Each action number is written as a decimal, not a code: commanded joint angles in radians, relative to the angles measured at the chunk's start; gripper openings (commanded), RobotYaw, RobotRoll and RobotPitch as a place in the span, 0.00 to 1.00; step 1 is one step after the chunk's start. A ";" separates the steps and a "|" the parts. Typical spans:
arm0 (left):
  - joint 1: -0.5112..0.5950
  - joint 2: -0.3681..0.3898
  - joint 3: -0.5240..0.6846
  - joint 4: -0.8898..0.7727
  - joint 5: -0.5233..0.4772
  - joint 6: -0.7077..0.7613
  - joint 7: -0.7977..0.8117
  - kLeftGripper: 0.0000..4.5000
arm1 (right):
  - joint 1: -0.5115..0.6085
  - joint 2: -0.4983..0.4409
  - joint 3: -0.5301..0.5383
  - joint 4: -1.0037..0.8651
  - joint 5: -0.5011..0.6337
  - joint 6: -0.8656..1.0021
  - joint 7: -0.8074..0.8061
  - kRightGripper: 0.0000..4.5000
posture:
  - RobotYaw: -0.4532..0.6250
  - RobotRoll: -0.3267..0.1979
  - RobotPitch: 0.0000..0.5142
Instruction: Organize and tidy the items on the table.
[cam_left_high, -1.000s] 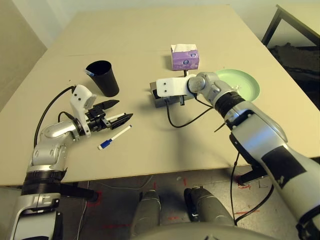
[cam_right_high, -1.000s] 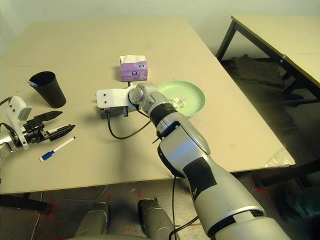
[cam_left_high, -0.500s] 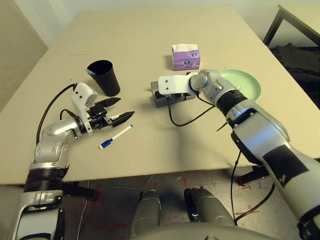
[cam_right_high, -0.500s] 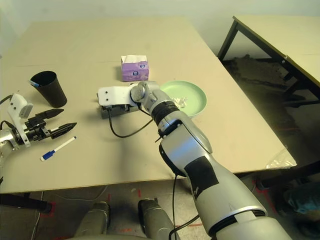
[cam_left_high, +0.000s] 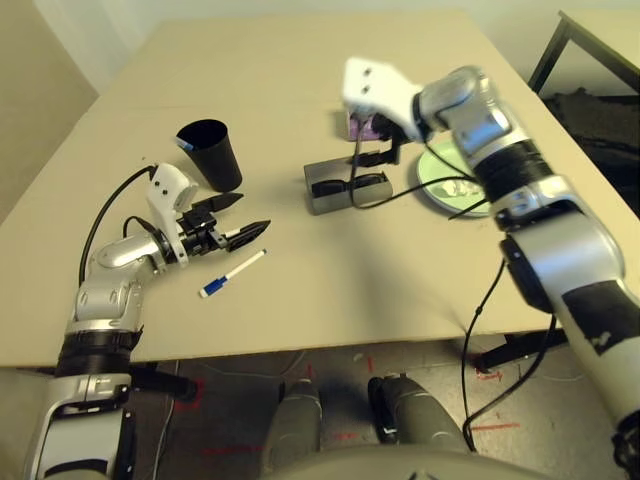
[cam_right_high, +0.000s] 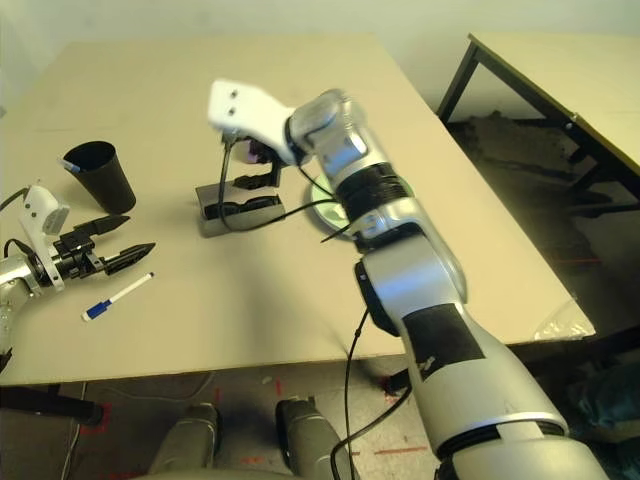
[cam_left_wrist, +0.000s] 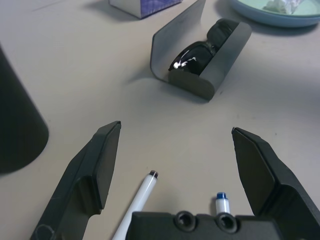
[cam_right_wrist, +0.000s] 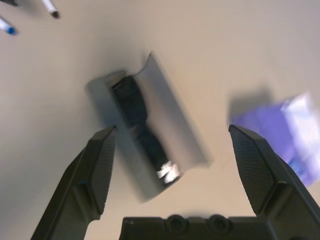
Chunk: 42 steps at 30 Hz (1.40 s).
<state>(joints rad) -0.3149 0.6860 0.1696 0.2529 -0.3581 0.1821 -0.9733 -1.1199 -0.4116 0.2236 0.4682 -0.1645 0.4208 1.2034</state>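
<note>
Right gripper (cam_right_wrist: 172, 170) hung above the grey glasses case (cam_left_high: 335, 187), fingers spread wide, grasping nothing. Case lay open on the beige table (cam_left_high: 300, 80), black sunglasses (cam_left_wrist: 200, 50) resting inside. Left gripper (cam_left_high: 232, 221) hovered low over the table, fingers likewise spread and empty, beside the blue-capped marker (cam_left_high: 231, 274). Black cup (cam_left_high: 209, 154) stood near the left gripper. Green plate (cam_left_high: 450, 180) held a crumpled tissue (cam_left_wrist: 282, 5). Purple tissue box (cam_right_wrist: 292, 135) sat just beyond the case.

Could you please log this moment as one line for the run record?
right gripper: open, above glasses case | sunglasses: in open case | left gripper: open, near blue-capped marker
</note>
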 joint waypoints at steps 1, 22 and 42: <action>0.010 -0.004 -0.007 0.006 0.007 -0.008 -0.008 1.00 | 0.117 -0.029 -0.078 -0.237 0.116 0.167 0.001 0.99 | 0.42 0.62 0.26; -0.001 0.003 -0.011 0.008 0.008 -0.008 -0.016 1.00 | 0.922 0.098 -0.459 -0.583 0.582 -0.338 -0.194 0.99 | 0.41 0.62 0.21; -0.087 -0.054 -0.048 0.092 0.051 -0.031 0.040 1.00 | 0.971 -0.058 -0.413 -0.188 0.667 -0.653 0.199 0.99 | 0.39 0.62 0.20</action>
<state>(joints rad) -0.3973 0.6420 0.1338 0.3219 -0.3233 0.1588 -0.9423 -0.1484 -0.4612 -0.1868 0.2547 0.4943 -0.2221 1.3889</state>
